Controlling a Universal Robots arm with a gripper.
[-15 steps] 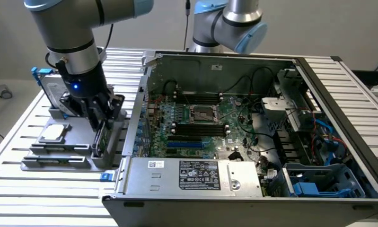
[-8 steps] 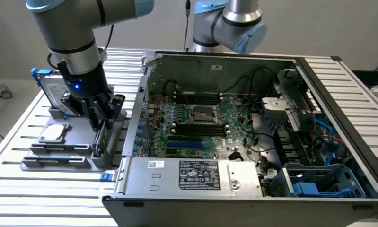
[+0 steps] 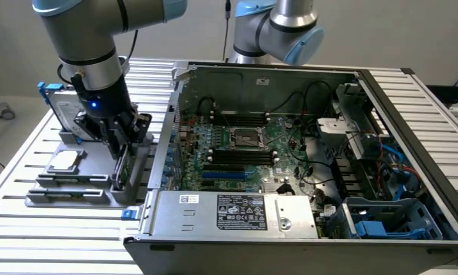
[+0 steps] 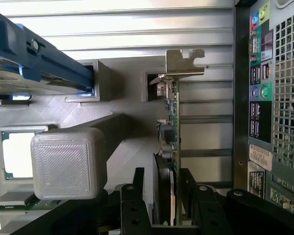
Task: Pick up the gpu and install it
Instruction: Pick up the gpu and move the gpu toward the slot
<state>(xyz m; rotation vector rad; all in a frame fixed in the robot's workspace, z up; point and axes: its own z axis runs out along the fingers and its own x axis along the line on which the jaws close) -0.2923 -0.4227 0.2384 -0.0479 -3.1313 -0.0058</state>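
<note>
Gripper (image 3: 124, 150): 1, hanging from the arm (image 3: 91, 51) over the grey fixture (image 3: 68, 195). The fixture sits on the slatted table (image 3: 30, 240), at the exterior view's left of the PC case (image 3: 412, 114). 2 black fingers (image 4: 137, 191) stand apart, 1 each side of the gpu (image 4: 175, 122). A gap shows on the cooler side, so they straddle the card w/o clamping it.

Gpu: 1. It stands on edge in a fixture slot, on the side nearest the case.
- Wrist view shows the green board edge-on.
- 1 black cooler (image 4: 161, 181) is on the face turned away from the case.
- 1 silver bracket (image 4: 183, 61) is at the end far from the gripper.
- The card is seated in the fixture, not in the case.

Other items on the fixture:
- 1 hard drive w/ blue frame (image 3: 57, 106), upright at the far end.
- 1 square silver chip (image 3: 66, 161), lying flat, nearer than the drive.
- 1 grey printed block (image 4: 68, 164) w/ square end, beside the gpu but apart from it.

Case: 1, open on top.
- 1 motherboard (image 3: 237, 154) inside, w/ 1 CPU socket (image 3: 244, 137) about mid-board.
- 1 PSU (image 3: 244, 212) w/ label along the near edge.
- 1 blue plastic cage (image 3: 393, 220) at near right.
- The rear port panel (image 4: 259, 73) faces the fixture.
</note>
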